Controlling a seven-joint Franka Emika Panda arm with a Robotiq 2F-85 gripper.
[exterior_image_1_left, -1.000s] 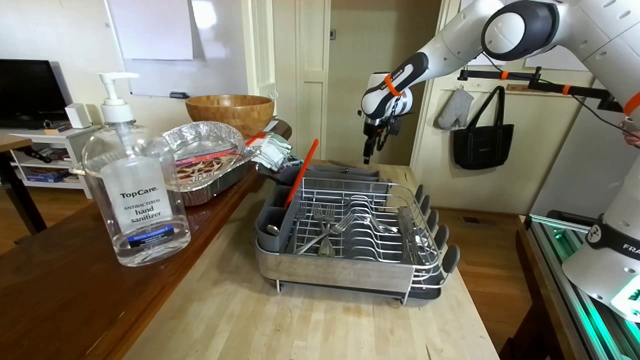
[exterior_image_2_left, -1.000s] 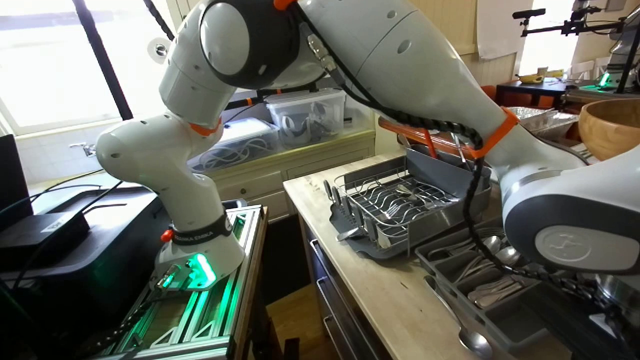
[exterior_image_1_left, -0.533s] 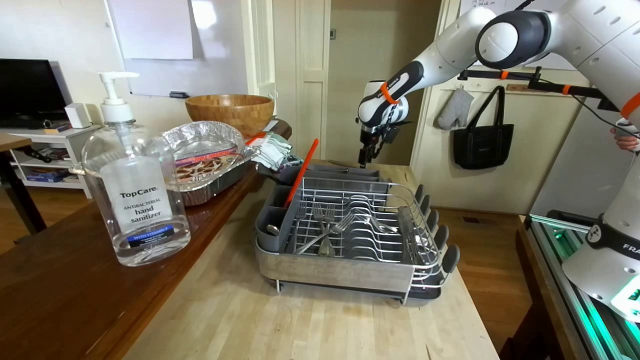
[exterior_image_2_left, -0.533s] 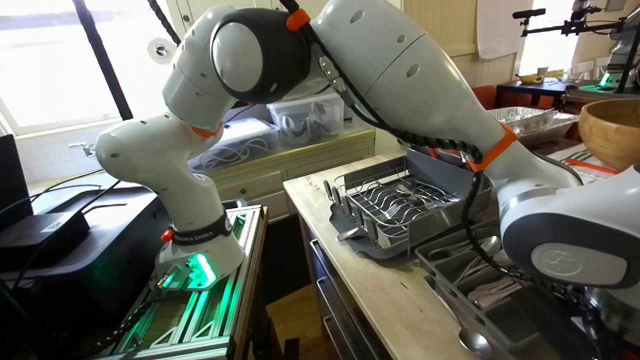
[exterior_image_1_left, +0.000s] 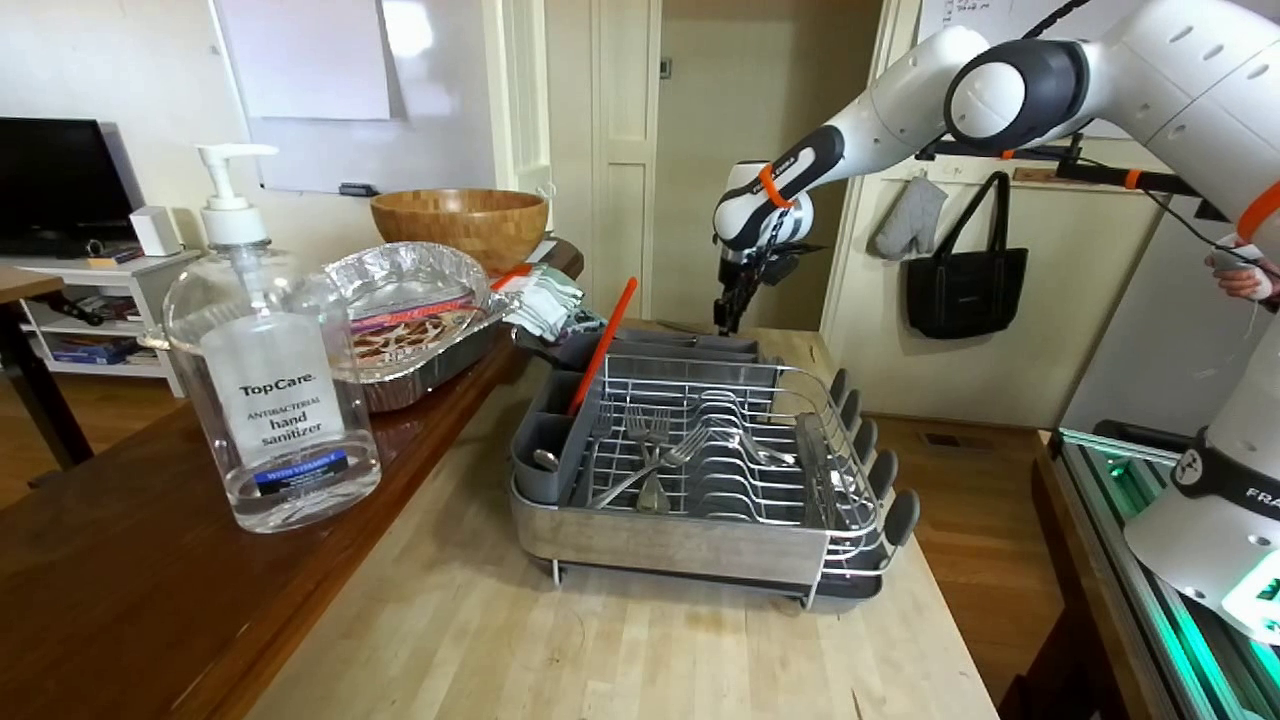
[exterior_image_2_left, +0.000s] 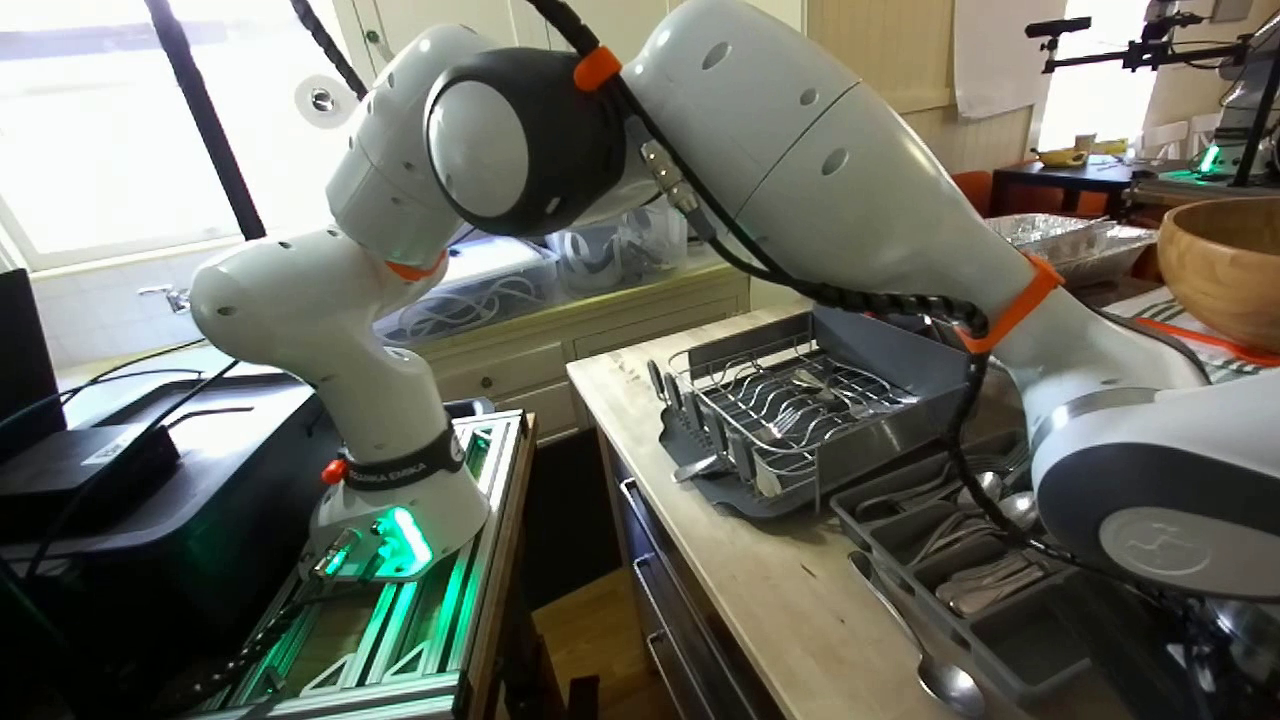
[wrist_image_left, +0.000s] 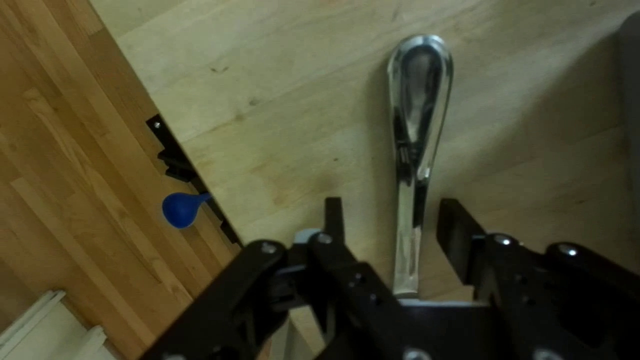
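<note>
In the wrist view my gripper stands open, its jaws partway in. A shiny metal utensil handle lies on the pale wooden counter, running between the two fingers. Neither finger touches it; the right finger is closer to it than the left one. The utensil's other end is hidden beneath the gripper, so its kind does not show. Behind the dish rack, an exterior view shows the gripper low, near the counter's far end. The fingers are out of frame in an exterior view at bottom right.
A grey cutlery tray holds several utensils, and a spoon lies beside it. Past the counter edge a blue ladle hangs over the floor. A sanitizer bottle and a wooden bowl stand on the adjoining brown surface.
The arm's elbow has sunk in both exterior views, and the gripper has shifted slightly down behind the rack. Dish rack and cutlery look unmoved. A person's hand at far right moved slightly left.
</note>
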